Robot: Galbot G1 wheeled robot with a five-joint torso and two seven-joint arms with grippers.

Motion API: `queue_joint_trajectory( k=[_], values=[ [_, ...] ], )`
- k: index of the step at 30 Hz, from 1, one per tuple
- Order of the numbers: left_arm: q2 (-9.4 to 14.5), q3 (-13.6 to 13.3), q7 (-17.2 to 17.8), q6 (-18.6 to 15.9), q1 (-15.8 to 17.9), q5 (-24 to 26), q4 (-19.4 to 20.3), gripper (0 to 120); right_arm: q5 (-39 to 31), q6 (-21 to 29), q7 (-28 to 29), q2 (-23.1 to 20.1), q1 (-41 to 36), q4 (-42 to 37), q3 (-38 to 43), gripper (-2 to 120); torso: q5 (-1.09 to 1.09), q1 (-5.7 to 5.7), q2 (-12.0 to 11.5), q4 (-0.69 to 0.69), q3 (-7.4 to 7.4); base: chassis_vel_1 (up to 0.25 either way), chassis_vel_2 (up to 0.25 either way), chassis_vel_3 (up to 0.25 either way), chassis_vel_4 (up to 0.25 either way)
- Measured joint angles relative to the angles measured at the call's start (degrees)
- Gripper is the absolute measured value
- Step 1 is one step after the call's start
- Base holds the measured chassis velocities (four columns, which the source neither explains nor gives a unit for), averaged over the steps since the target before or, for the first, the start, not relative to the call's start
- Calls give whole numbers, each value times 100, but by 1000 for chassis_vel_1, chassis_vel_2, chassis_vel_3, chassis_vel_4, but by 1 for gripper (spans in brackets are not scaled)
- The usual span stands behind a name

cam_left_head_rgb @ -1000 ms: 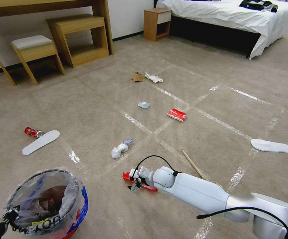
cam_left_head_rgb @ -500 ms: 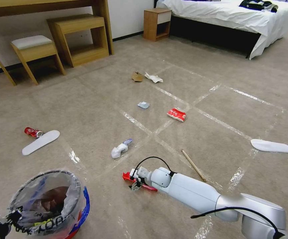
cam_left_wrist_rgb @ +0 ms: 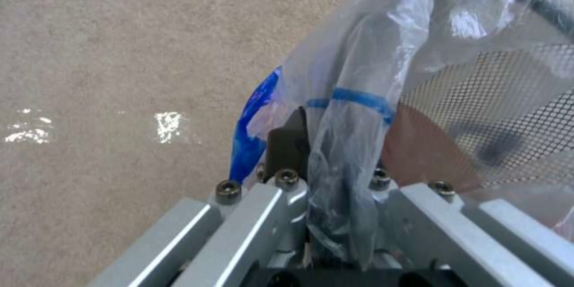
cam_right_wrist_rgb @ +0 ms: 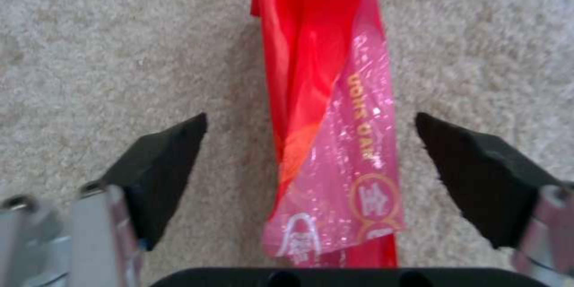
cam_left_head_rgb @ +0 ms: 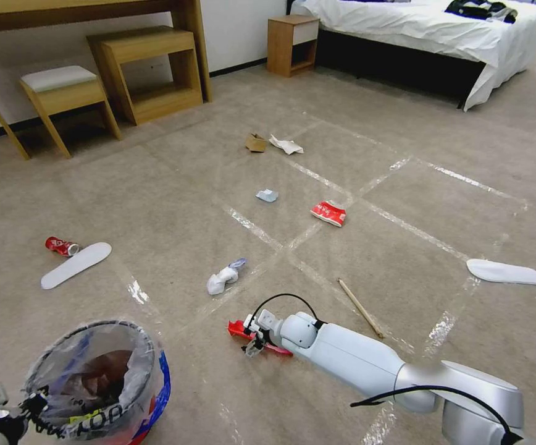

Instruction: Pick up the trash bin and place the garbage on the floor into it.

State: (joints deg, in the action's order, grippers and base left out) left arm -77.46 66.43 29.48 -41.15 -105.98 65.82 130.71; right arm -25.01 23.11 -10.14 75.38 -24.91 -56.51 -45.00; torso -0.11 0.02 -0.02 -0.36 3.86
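Your glossy red wrapper (cam_right_wrist_rgb: pixel 326 112) lies flat on the short-pile floor (cam_left_head_rgb: pixel 175 204), a creased strip with gold print. Your right gripper (cam_left_head_rgb: pixel 251 343) is low over it, arm stretched forward, black wedge pads spread either side, untouching. Your left gripper (cam_left_wrist_rgb: pixel 323 197) pinches the trash bin (cam_left_head_rgb: pixel 98 383) through its crinkly clear liner, at lower left.

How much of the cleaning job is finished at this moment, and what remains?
Done: the left gripper holds the bin by its rim, and something brown already lies inside. In hand: the right gripper is down at the red wrapper, jaws open on either side, not yet closed. Left on the floor: the stick, white paper, blue scrap, another red wrapper, cardboard, can.
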Motion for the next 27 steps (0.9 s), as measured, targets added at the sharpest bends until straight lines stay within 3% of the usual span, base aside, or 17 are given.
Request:
queue_joint_trajectory(
  k=[9, 20, 22, 24, 25, 27],
  values=[
    [-9, -11, -21, 11, -46, -36, 38, 0, -45, -16, 10, 116, -50, 221, 43, 93, 0, 0, 0, 0, 0, 0, 0, 0, 0],
    [-28, -77, -49, 29, -82, -105, 107, 0, -292, 69, 117, 90, -101, 124, 68, 54, 0, 0, 0, 0, -1, 0, 0, 0, 0],
    [-29, -94, -56, 39, -80, -126, 108, 0, -335, 60, 203, 64, -129, 79, 68, 42, 4, 0, 0, 3, 0, 0, 0, 0, 0],
    [-27, -98, -57, 43, -80, -135, 108, 0, -345, 46, 249, 49, -132, 65, 68, 40, 2, 0, 0, 3, 0, 0, 0, 0, 0],
    [-21, -100, -58, 47, -79, -143, 110, 0, -364, 36, 292, 27, -136, 58, 72, 32, 0, 0, 0, 1, 0, 0, 0, 0, 0],
    [-21, -100, -58, 47, -79, -143, 110, 0, -364, 36, 292, 27, -136, 58, 72, 32, 0, 0, 0, 1, 0, 0, 0, 0, 0]
  ],
)
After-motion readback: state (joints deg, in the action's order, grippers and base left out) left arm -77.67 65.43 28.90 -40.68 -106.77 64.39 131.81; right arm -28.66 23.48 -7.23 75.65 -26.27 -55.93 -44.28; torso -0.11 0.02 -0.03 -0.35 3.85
